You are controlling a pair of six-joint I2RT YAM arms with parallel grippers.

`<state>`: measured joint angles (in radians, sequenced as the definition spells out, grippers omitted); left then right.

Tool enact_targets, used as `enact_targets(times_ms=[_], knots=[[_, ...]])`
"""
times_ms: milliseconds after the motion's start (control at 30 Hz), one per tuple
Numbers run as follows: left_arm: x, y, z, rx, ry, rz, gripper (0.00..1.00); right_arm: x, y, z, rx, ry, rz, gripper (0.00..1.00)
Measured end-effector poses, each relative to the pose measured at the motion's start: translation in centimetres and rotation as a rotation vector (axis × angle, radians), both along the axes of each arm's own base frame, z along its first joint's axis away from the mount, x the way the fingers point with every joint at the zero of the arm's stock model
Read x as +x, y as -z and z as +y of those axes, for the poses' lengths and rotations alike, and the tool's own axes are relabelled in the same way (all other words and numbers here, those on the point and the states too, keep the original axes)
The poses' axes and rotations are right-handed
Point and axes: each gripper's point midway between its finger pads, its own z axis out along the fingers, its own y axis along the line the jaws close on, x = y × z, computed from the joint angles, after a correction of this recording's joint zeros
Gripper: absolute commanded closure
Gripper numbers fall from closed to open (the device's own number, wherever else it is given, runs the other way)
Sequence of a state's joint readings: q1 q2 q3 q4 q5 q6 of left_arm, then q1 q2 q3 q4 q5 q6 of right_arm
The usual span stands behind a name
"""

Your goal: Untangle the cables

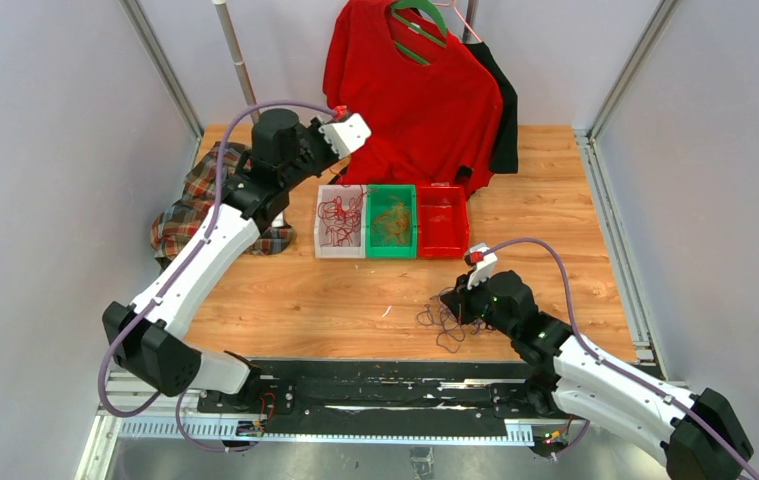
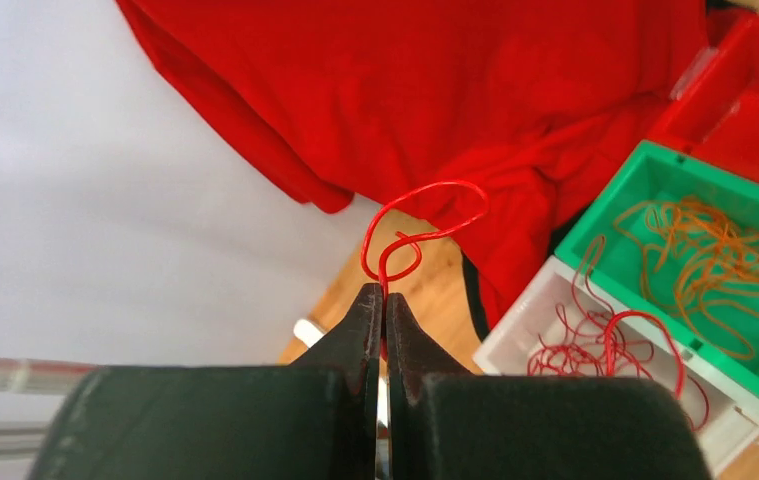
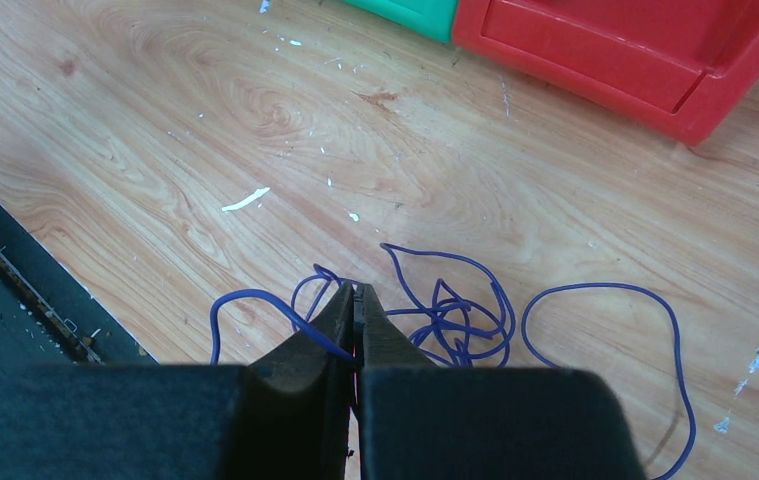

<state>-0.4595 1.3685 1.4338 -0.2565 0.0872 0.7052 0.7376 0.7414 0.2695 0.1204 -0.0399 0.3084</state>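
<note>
My left gripper (image 2: pixel 384 292) is shut on a thin red cable (image 2: pixel 423 228) and holds it in the air above the white bin (image 2: pixel 530 325); the cable's free end curls in loops just past the fingertips. In the top view the left gripper (image 1: pixel 347 130) is raised behind the white bin (image 1: pixel 340 221), which holds a heap of red cables. My right gripper (image 3: pixel 356 290) is shut on a blue cable (image 3: pixel 455 310) from a loose tangle lying on the wooden table. In the top view that tangle (image 1: pixel 442 322) lies by the right gripper (image 1: pixel 458 296).
A green bin (image 1: pixel 392 221) holds orange cables and a red bin (image 1: pixel 442 220) stands to its right. A red shirt (image 1: pixel 415 90) hangs on a hanger at the back. A plaid cloth (image 1: pixel 190 205) lies at the left. A metal pole (image 1: pixel 237 60) stands at the back left.
</note>
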Motion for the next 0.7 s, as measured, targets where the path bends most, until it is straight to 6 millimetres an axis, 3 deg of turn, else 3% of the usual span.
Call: enact_targets(times_ms=[200,467,700], knots=[[1.1,6.9,0.7,0.080,-0.059,0.130,1.00,0.0,0.3,-0.1,-0.006,0.010,0.010,0.99],[3.7,14.4,1.8,0.200,-0.138,0.221,1.00,0.1,1.1,-0.2,-0.026,0.025,0.041,0.99],[3.5,21.6,2.9,0.313,-0.130,0.282,1.00,0.6,1.1,0.4,-0.016,0.038,0.073,0.99]])
